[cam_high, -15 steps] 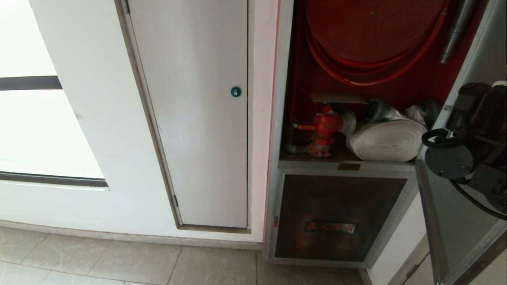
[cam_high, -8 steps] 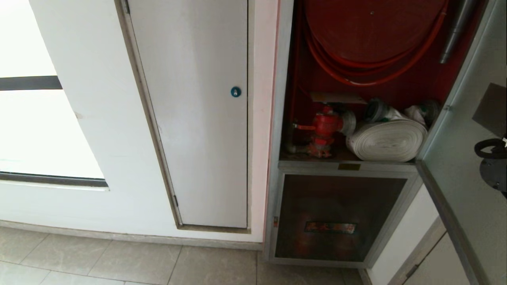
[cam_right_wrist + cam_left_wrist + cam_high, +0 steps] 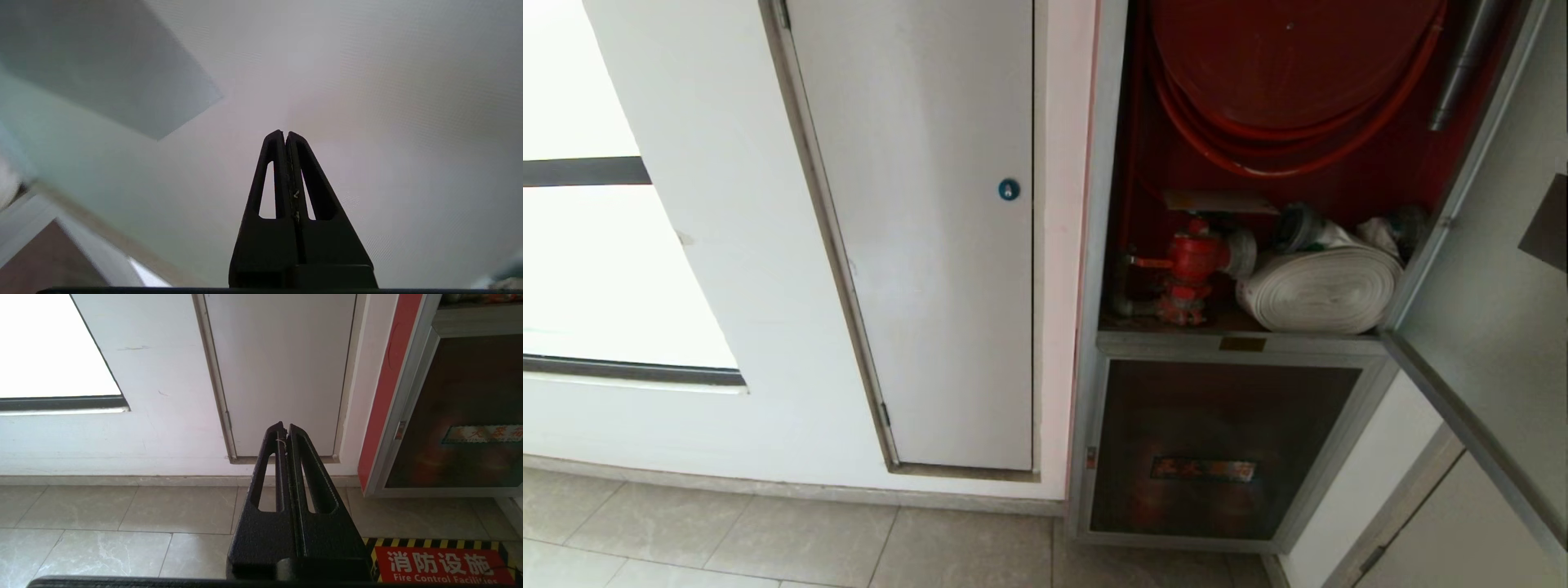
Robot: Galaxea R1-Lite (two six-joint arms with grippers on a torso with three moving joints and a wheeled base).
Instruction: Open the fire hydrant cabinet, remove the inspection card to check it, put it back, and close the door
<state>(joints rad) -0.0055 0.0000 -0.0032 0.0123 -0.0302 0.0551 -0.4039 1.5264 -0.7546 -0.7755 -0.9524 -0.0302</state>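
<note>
Against the open door [image 3: 1486, 327], your right end effector [image 3: 285, 134] sits pressed together, empty; push harder and the glass panel could swing wide, jarring hinges.

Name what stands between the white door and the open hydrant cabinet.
In the head view, a bare strip of white wall with a thin red edge separates the white door from the cabinet; nothing else stands there. The left wrist view shows the same.

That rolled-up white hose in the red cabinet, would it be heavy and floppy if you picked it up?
Probably heavy: the white hose roll is wound in many tight layers with metal couplings behind it. Likely floppy too; flat fabric could unwind if lifted by one edge. Lying on its side on the shelf, it seems unlikely to roll.
</note>
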